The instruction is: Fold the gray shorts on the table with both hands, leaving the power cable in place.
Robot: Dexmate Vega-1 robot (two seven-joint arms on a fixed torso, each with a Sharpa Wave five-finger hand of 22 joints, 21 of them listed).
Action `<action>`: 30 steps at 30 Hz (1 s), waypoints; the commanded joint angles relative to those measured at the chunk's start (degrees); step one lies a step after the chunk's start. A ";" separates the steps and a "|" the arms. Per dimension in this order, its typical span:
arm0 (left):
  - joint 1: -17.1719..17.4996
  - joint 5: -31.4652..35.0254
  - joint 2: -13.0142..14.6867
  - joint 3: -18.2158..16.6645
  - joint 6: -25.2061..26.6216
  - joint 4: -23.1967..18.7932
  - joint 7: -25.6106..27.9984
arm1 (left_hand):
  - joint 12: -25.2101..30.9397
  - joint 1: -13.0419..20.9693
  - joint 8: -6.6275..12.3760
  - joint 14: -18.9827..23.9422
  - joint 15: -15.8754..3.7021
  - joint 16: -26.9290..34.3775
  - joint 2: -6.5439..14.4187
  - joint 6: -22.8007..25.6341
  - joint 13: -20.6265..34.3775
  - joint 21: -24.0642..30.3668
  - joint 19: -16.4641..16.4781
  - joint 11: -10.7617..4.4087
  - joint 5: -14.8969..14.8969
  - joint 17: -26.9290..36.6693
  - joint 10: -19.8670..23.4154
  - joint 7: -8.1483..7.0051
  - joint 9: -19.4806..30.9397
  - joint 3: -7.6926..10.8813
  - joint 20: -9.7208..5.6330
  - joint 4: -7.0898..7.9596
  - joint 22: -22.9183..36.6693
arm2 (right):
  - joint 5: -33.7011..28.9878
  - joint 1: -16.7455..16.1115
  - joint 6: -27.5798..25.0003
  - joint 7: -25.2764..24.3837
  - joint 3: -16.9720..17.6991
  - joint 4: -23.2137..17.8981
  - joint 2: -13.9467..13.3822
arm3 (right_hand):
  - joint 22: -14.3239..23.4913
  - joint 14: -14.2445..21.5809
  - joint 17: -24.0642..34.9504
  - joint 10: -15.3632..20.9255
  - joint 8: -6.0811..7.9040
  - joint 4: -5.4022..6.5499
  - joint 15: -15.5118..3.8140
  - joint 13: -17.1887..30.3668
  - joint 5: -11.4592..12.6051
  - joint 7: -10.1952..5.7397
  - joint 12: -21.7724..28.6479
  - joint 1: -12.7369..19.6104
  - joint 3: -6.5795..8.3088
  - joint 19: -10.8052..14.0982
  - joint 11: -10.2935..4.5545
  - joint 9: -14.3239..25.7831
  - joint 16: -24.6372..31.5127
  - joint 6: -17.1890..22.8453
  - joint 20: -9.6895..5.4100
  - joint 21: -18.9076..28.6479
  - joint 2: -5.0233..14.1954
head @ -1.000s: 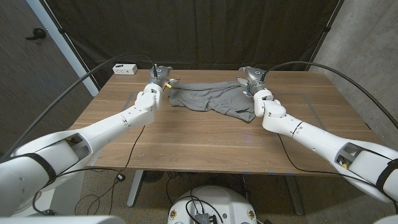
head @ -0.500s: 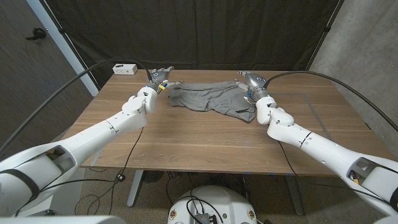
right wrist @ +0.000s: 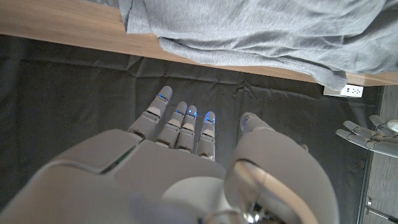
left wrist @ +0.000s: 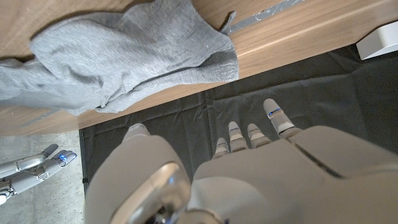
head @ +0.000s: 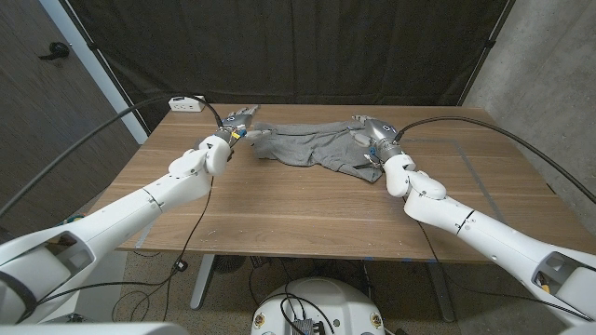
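The gray shorts lie crumpled across the far middle of the wooden table. My left hand hovers at their left end near the table's far edge, fingers spread and empty. My right hand is over their right end, also holding nothing. In the left wrist view my left hand reaches toward the dark curtain with the shorts ahead of it. In the right wrist view my right hand has straight, parted fingers short of the shorts.
A white power strip sits at the table's far left corner, also seen as the power strip and the power strip. A dark curtain hangs behind the table. Faint tape lines mark the right side.
Both arms have drawn back a little from the far edge, with the hands staying by the shorts' two ends. The left hand's fingers have spread. The shorts lie as before.
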 commanded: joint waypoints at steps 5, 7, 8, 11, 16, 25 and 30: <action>0.61 5.07 1.40 1.11 0.93 -1.47 -4.32 | 1.04 3.97 1.16 -0.12 1.48 0.65 -4.69 1.19 0.04 -1.07 -4.31 0.53 2.43 0.04 0.07 1.94 0.07 -1.79 2.05 -3.16 0.18 | -0.41 -3.10 -0.31 0.31 0.16 -1.07 0.54 | 0.16 -0.75 -0.59 -0.43 0.13 -0.39 -1.30 -0.06 0.44 0.05 0.15 -0.56 0.45 -1.01 0.23 0.03 0.16 -0.36 0.18 -0.62 -0.11; 0.57 6.02 1.42 1.33 1.09 -1.42 -4.46 | 1.18 5.02 1.21 0.04 1.88 0.70 -5.36 1.44 0.04 -1.18 -3.57 0.95 3.10 0.03 0.27 2.50 0.09 -2.14 2.47 -3.81 0.21 | -0.71 -3.07 -0.36 0.66 -0.15 -1.01 0.46 | 0.15 -0.75 -0.73 -0.47 0.19 -0.46 -1.29 -0.07 0.45 0.15 0.17 -0.57 0.48 -1.10 0.21 0.03 0.20 -0.29 0.24 -0.70 -0.12; 0.53 6.56 1.42 1.47 1.27 -1.43 -4.59 | 1.41 5.77 1.29 0.10 1.85 0.71 -5.72 1.76 0.05 -1.31 -3.23 0.57 3.58 0.02 0.81 2.57 0.10 -2.36 2.69 -4.24 0.24 | -0.26 -3.24 -0.09 0.64 0.06 -0.94 0.58 | 0.15 -0.76 -0.78 -0.47 0.21 -0.48 -1.32 -0.08 0.46 0.19 0.18 -0.57 0.49 -1.12 0.20 0.03 0.21 -0.24 0.25 -0.73 -0.13; 0.44 7.76 1.36 1.75 1.57 -1.39 -5.04 | 1.71 7.46 1.61 0.79 2.01 0.91 -6.35 3.02 0.05 -1.46 -2.09 0.42 4.69 0.01 1.57 3.15 0.12 -2.82 2.81 -5.20 0.30 | -1.05 -3.28 -0.47 0.64 -0.47 -0.89 0.69 | 0.15 -0.81 -1.03 -0.44 0.33 -0.62 -1.33 -0.10 0.48 0.40 0.23 -0.55 0.56 -1.15 0.16 0.01 0.26 -0.07 0.25 -0.83 -0.15; 0.23 9.56 1.04 2.26 1.67 -0.82 -5.53 | 2.38 10.72 2.03 2.27 1.70 1.18 -6.80 5.60 0.06 -1.56 0.41 -1.15 7.03 -0.01 3.69 2.84 0.11 -3.63 3.46 -6.90 0.44 | -1.65 -3.62 -0.18 0.04 -0.91 -0.34 0.91 | 0.14 -0.56 -1.65 -0.14 0.54 -1.00 -1.23 -0.16 0.56 0.47 0.44 -0.43 0.79 -1.12 0.32 -0.02 0.48 0.28 0.29 -1.04 -0.17; -0.96 12.57 0.30 3.64 1.04 0.75 -7.42 | 2.76 14.70 2.68 4.35 1.73 1.40 -6.39 9.78 0.16 -1.65 3.06 -0.57 9.75 0.03 5.57 -0.14 0.19 -4.34 4.23 -8.73 0.64 | -2.15 -3.76 -1.02 1.29 -1.68 -0.01 1.14 | 0.15 0.21 -5.14 0.85 0.87 -6.25 -0.94 -0.31 0.89 0.27 0.79 4.10 3.70 0.21 0.39 -0.08 0.89 0.69 0.83 -1.69 -0.15; -1.49 13.71 -0.16 4.12 0.64 1.31 -8.37 | 2.92 16.74 2.56 5.16 1.55 1.45 -5.74 10.45 0.21 -1.66 4.03 -0.79 10.81 0.04 6.37 -0.97 0.23 -4.24 4.12 -9.54 0.71 | -2.49 -3.47 -1.73 2.33 -2.47 0.59 1.58 | 0.18 0.39 -5.54 1.14 1.28 -6.60 -1.03 -0.30 0.81 -0.08 0.89 4.30 4.08 0.34 0.32 -0.06 1.02 1.82 1.40 -1.82 0.00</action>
